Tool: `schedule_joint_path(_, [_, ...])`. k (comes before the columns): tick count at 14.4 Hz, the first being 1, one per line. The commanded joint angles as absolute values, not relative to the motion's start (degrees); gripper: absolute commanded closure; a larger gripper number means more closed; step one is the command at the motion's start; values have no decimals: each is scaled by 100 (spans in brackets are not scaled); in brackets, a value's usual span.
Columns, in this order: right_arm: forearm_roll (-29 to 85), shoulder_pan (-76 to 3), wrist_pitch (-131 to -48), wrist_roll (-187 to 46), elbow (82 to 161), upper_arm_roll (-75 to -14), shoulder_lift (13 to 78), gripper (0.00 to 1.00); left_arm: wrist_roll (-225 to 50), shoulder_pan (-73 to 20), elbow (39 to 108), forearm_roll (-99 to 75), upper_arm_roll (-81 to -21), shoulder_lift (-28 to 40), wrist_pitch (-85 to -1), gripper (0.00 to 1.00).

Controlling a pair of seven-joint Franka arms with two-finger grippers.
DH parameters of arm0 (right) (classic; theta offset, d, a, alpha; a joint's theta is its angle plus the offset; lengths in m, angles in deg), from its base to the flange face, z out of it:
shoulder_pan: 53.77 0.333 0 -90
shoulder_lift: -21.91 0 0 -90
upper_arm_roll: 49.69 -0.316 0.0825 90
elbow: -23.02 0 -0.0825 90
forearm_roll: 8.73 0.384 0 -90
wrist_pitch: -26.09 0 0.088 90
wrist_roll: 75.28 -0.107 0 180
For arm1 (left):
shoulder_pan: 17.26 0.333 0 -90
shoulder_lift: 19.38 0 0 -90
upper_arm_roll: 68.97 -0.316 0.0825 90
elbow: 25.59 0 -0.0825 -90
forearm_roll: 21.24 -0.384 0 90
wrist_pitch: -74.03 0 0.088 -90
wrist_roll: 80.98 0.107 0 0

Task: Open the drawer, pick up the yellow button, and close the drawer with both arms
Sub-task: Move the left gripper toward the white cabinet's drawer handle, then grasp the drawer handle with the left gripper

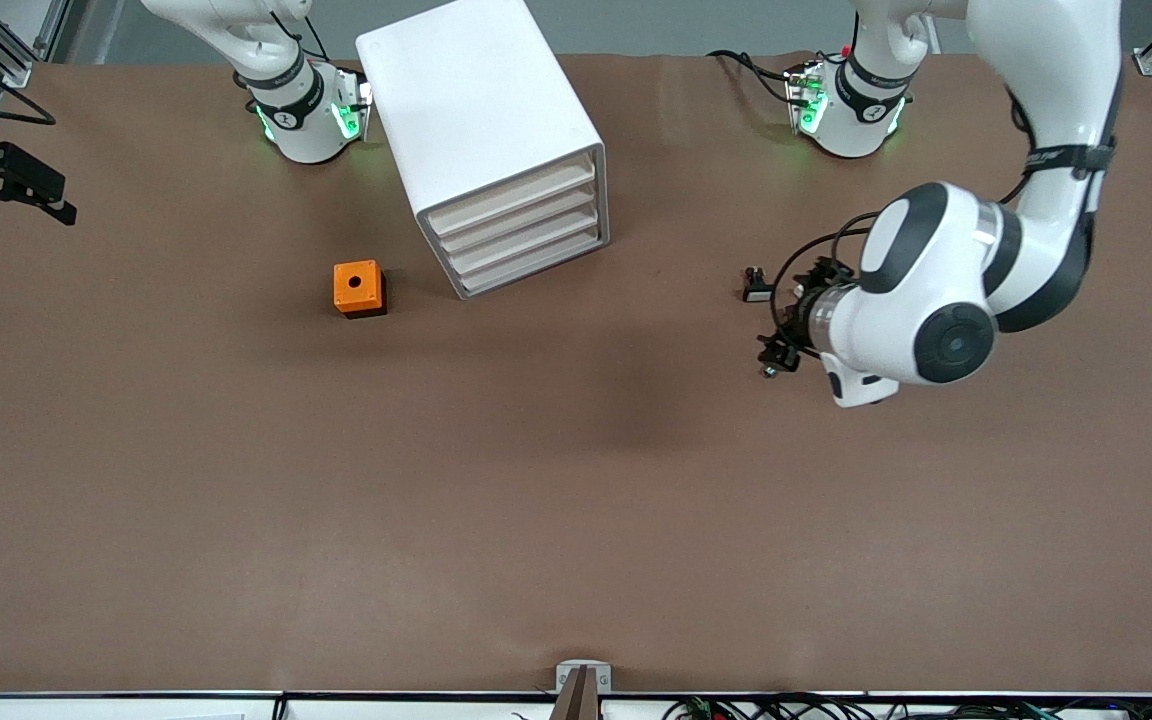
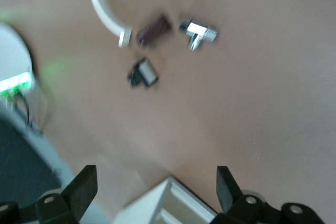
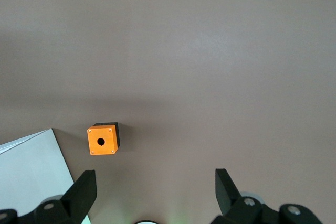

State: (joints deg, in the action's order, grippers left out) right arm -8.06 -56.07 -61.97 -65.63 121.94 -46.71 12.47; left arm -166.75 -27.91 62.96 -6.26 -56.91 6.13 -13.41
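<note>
task not yet started: all drawers shut, both grippers empty

the white boxy cabinet (image 1: 496, 140) stands on the brown table (image 1: 576, 500), between the two arm bases and nearer the right arm's end. its uppermost shallow white tray drawer (image 1: 508, 195) sits flush with the three lower drawers (image 1: 526, 248); nothing is pulled out.

the tiny orange-capped button is not visible in any view; judged to be inside the closed drawer, but that cannot be confirmed.

an orange cube with a hole (image 1: 358, 288) rests on the table beside the cabinet, toward the right arm's end. a small black piece with a white face (image 1: 756, 290) lies toward the left arm's end, near the left wrist.

left gripper (image 2: 157, 187): jaws spread wide, empty, over the table with a cabinet corner below it in its wrist view. visible beside the left arm's wrist in the front view.

right gripper (image 3: 155, 187): jaws spread wide, empty, high over the table, away from the cabinet, the orange cube in sight.

judgement: none of the three steps is done. opening, taking the button and closing all remain. neither gripper touches the drawer.
</note>
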Motion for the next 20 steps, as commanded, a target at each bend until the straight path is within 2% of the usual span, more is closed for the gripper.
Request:
schedule_joint_path(1, [-724,-5623,-6172,-6561,12251,-4661,1163,0,-17596,-2991,6020,0,-5676,969,-1148,0])
schedule_joint_path(9, [-733,-5623,-6172,-6543,12243,-4661,1163,0,-20349,-3308,5361,1855,-5684,2086,-754,0])
schedule_joint_path(13, [-776,-5606,-6180,-6543,12225,-4670,1163,0,-20798,-3317,5360,2830,-5684,2508,-481,0])
schedule_joint_path(20, [-794,-5588,-6207,-6535,12216,-4687,1163,0,-21642,-3641,5360,3676,-5693,2799,-454,0])
